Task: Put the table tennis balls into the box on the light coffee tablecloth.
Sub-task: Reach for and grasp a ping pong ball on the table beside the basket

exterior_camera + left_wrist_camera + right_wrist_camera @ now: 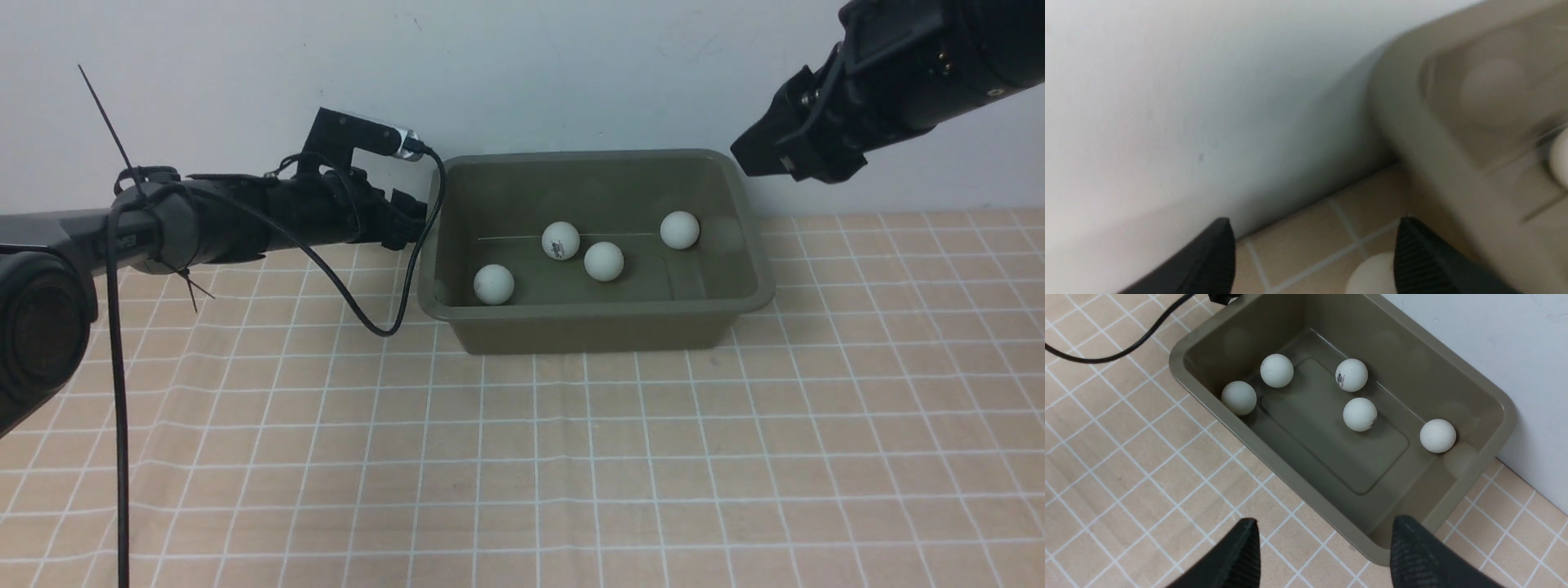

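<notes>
Table tennis balls (pixel 1359 414) are nearly all in place: five small matte white ones, some with a dark print, lie on the floor of the box (pixel 588 331), spread along its length. Nearest to the front camera is the peach-beige cloth (pixel 571 457) with thin white grid lines, slightly wrinkled. Behind it stands the box, of smooth olive-green plastic with rounded corners, a flared rim and sloping walls. Its long axis runs from left to right, and its back is close to the white wall (pixel 531 73).

The last ball (pixel 1372 275) is outside, just beside the left end of the box, low between the fingers of the left gripper (pixel 1314 222). These fingers stand spread wider than the ball, so I judge it is not pinched. Whether it rests on the cloth I cannot tell. The left arm is clearly the nearer one. The right gripper (pixel 1325 522) hangs above the right end of the box, also spread and empty.
</notes>
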Robot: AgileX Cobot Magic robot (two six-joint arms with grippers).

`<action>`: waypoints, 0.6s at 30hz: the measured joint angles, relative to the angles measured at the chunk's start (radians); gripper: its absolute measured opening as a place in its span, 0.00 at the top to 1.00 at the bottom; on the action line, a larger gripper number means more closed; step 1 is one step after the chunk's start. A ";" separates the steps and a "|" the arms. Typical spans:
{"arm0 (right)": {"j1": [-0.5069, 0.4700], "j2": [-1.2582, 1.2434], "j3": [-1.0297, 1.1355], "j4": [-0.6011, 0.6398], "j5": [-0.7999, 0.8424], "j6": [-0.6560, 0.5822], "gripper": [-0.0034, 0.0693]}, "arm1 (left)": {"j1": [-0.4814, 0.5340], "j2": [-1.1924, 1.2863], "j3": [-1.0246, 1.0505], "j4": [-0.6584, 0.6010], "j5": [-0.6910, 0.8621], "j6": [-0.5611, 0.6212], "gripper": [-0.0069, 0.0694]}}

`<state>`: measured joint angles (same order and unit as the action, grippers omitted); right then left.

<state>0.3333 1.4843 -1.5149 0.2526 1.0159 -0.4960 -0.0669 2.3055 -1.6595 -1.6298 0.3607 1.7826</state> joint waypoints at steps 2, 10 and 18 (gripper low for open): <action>0.000 0.000 0.000 0.000 0.000 0.000 0.40 | 0.001 -0.027 0.000 0.035 0.027 -0.047 0.33; 0.000 0.000 0.000 0.000 0.008 0.000 0.40 | 0.024 -0.141 -0.002 0.462 0.145 -0.492 0.33; 0.000 0.000 0.000 0.000 0.018 0.000 0.40 | 0.070 -0.166 -0.096 0.813 0.407 -0.879 0.34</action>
<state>0.3333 1.4843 -1.5149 0.2526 1.0334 -0.4960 0.0036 2.1395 -1.7551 -0.8167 0.7678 0.9035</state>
